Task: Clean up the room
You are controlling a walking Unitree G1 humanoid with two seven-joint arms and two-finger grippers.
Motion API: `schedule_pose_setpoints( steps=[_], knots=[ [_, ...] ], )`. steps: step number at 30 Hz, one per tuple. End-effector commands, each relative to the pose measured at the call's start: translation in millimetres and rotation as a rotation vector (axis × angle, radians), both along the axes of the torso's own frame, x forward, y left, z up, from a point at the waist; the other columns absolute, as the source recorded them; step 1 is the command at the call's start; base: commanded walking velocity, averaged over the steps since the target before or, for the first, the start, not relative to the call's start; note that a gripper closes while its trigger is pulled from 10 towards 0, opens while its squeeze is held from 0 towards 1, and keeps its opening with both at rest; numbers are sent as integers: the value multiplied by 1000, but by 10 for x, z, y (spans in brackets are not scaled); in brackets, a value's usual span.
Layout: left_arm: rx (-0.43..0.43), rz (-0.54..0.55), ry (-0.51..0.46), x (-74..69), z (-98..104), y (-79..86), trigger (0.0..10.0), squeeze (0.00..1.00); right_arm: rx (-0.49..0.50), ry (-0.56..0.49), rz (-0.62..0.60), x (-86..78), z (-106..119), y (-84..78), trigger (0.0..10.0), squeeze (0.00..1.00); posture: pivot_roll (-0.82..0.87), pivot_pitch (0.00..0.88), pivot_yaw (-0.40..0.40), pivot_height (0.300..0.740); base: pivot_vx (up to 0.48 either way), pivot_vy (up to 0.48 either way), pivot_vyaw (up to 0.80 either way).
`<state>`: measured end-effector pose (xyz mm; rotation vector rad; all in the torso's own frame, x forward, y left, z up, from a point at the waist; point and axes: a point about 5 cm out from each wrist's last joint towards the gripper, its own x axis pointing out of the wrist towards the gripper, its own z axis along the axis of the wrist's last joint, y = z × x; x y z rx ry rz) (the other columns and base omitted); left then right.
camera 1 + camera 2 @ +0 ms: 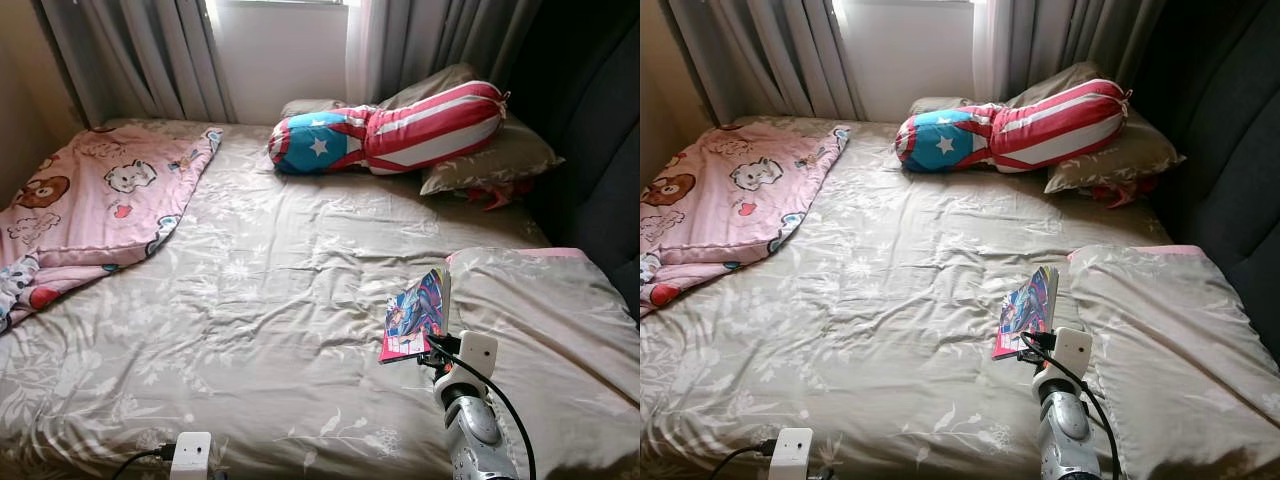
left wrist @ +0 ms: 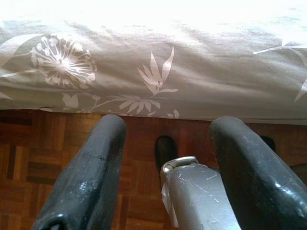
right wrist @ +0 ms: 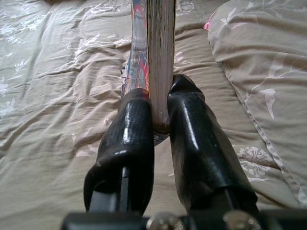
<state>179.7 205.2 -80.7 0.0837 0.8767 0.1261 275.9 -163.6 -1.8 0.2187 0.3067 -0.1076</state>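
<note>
Gripping a colourful book (image 1: pixel 416 314) edge-up over the bed (image 1: pixel 270 330).

Going left to right: a pink cartoon blanket (image 1: pixel 85 205) lies crumpled at nine o'clock; the left gripper (image 2: pixel 165 172) hangs low by the mattress edge over the parquet floor (image 2: pixel 29 163), its fingers spread apart with nothing between them. At twelve o'clock a stars-and-stripes bolster (image 1: pixel 390 128) rests against beige pillows (image 1: pixel 490 158) below the grey curtains (image 1: pixel 150 55). At four o'clock the right gripper (image 3: pixel 160 120) pinches the book's lower edge tight between both black fingers (image 3: pixel 129 143), just beside a folded quilt (image 1: pixel 550 320) at three o'clock.
</note>
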Motion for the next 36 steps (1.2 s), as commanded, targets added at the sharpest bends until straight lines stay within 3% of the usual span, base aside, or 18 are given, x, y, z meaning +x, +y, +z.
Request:
schedule_pose_setpoints(
  steps=[1,15,24,28,36],
  knots=[
    [-2,2,19,-34,-21,-4,10000,0,-6,-35,9,59,69,3,10000,0,-11,0,-59,740,247,0,0],
    [-5,2,3,-1,-5,-18,10000,0,-9,-38,28,64,76,19,10000,0,-14,0,-62,740,221,0,0],
    [-40,-23,-155,366,198,-116,10000,0,-8,-40,43,49,69,29,10000,0,-28,0,-60,740,0,0,0],
    [-75,-49,-323,672,432,-193,10000,0,-3,-47,52,31,65,25,10000,0,-35,2,-58,740,0,0,0],
    [-107,-43,-539,888,714,-210,10000,0,27,-99,77,55,142,71,10000,0,-35,7,-58,740,0,0,0]
  ],
)
